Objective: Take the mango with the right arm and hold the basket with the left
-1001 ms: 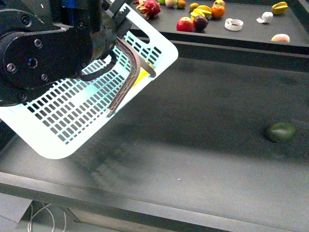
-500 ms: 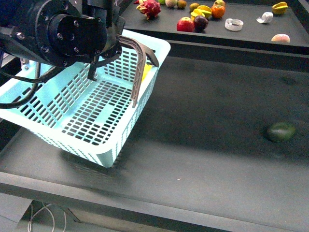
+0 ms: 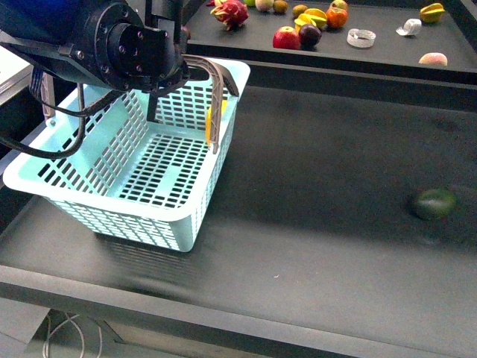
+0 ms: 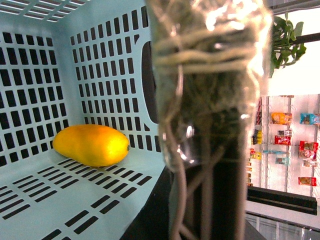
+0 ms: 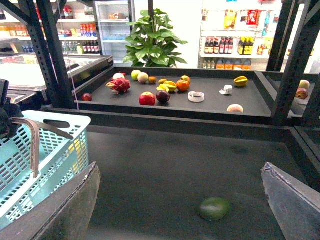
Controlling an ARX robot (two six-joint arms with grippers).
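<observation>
Front view: the basket [image 3: 127,179], light turquoise with slotted mesh walls, sits upright on the dark table [image 3: 320,246] at my left side. Its grey-brown handles [image 3: 216,97] swing up at the far rim, where my left arm [image 3: 112,45] covers them; I cannot tell from here how that gripper's jaws stand. A sliver of yellow, the mango [image 3: 212,119], shows at the right side wall. A dark green fruit [image 3: 434,203] lies well apart on the right. A rear shelf [image 3: 387,52] carries assorted fruit.

Left wrist view: the mango [image 4: 91,145], a smooth yellow oval with an orange tinge, lies on the basket floor [image 4: 60,200] against the mesh wall near a corner. A blurred, wrapped upright part [image 4: 210,100] fills the middle of the frame; the left gripper's opening cannot be made out.

Right wrist view: my right gripper [image 5: 180,200] hangs above the table with its two fingers [image 5: 65,210] wide apart and nothing between them. The dark green fruit [image 5: 214,208] lies between and beyond them. The basket [image 5: 45,155] stands to one side, a handle [image 5: 30,140] raised over its rim
</observation>
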